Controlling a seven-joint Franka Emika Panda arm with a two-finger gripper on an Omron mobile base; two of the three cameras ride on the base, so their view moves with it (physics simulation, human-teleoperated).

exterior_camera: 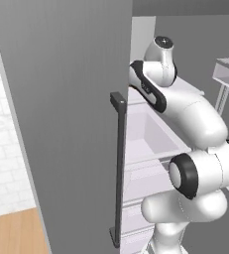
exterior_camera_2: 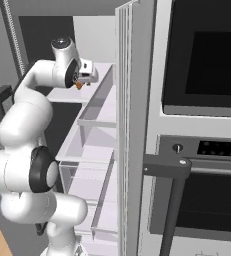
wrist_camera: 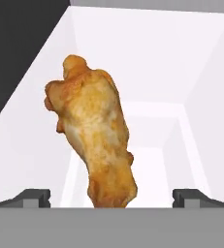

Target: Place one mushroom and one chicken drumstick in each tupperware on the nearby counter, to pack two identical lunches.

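An orange-brown chicken drumstick (wrist_camera: 96, 140) stands close in front of the hand on a white fridge shelf, its thick end up and its narrow end down between my fingertips. My gripper (wrist_camera: 111, 196) is open, with one dark tip on each side of the drumstick and a gap to both. From the right base camera the gripper (exterior_camera_2: 87, 72) reaches into the upper fridge compartment, and a bit of the drumstick (exterior_camera_2: 79, 85) shows just under it. The mushroom and the tupperware are out of view.
The open grey fridge door (exterior_camera: 61, 124) with its dark handle (exterior_camera: 118, 168) stands left of the arm. White shelves and a clear drawer (exterior_camera_2: 87, 150) lie below the hand. A wall oven (exterior_camera_2: 207, 60) stands to the right. A patch of light-brown wood (exterior_camera: 12, 233), the floor, shows at the lower left.
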